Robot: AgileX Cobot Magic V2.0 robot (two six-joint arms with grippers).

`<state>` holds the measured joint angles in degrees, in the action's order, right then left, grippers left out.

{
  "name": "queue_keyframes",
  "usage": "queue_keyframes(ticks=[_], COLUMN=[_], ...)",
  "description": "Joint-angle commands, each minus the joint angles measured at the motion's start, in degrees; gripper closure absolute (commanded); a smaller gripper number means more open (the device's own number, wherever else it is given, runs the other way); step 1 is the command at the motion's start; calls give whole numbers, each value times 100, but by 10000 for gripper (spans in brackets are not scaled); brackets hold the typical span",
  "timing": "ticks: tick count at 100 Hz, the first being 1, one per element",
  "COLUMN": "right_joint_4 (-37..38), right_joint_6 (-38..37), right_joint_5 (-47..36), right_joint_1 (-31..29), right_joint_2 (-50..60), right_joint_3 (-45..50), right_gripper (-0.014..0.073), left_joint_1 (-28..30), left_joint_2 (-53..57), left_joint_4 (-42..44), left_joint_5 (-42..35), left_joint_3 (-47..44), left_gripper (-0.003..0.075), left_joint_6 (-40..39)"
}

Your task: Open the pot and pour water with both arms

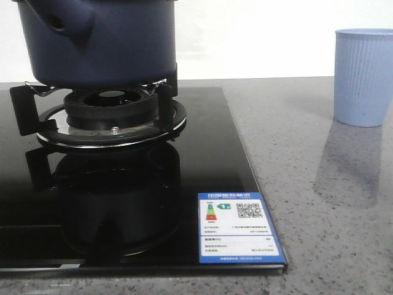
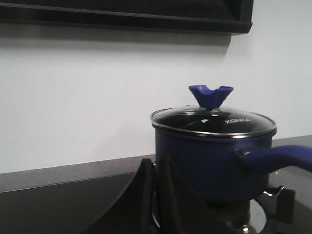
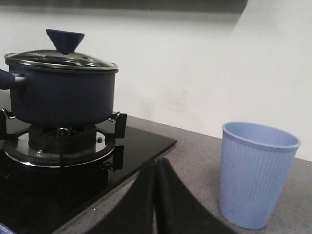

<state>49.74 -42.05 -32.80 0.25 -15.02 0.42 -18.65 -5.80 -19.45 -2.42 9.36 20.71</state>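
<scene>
The dark navy pot (image 1: 98, 43) sits on the gas burner (image 1: 110, 117) of a black glass hob (image 1: 202, 160). Its glass lid (image 2: 213, 122) is on, with a blue knob (image 2: 210, 95) on top. The long handle (image 2: 280, 157) sticks out sideways. A light blue ribbed cup (image 1: 363, 77) stands on the grey counter to the right. My left gripper (image 2: 157, 163) is shut and empty, low beside the pot and apart from it. My right gripper (image 3: 156, 163) is shut and empty too, over the counter between hob and cup (image 3: 256, 173). Neither gripper shows in the front view.
A grey speckled counter (image 1: 319, 203) surrounds the hob. A blue energy label (image 1: 238, 227) is stuck on the hob's front right corner. A white wall stands behind, with a dark hood edge (image 2: 126, 17) above.
</scene>
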Motion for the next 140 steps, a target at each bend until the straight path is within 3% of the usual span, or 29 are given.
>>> queue_keyframes(ticks=[1, 19, 38, 140], right_joint_4=[-167, -167, -167, -156], right_joint_6=[-27, -27, -27, -27], right_joint_5=[-262, -262, -262, -251], right_joint_1=[-25, -25, -25, -25], right_joint_2=[-27, -27, -27, -40], right_joint_3=[-94, -94, -94, -94], right_gripper=[655, 655, 655, 655], left_joint_1=[353, 1113, 1437, 1439], left_joint_2=[-58, 156, 733, 743], left_joint_4=[712, 1202, 1289, 1273], left_joint_5=[-326, -326, -49, 35], left_joint_3=[-23, -648, -1016, -1006], left_gripper=[736, 736, 736, 736], left_joint_6=[-902, -1800, -1791, -1791])
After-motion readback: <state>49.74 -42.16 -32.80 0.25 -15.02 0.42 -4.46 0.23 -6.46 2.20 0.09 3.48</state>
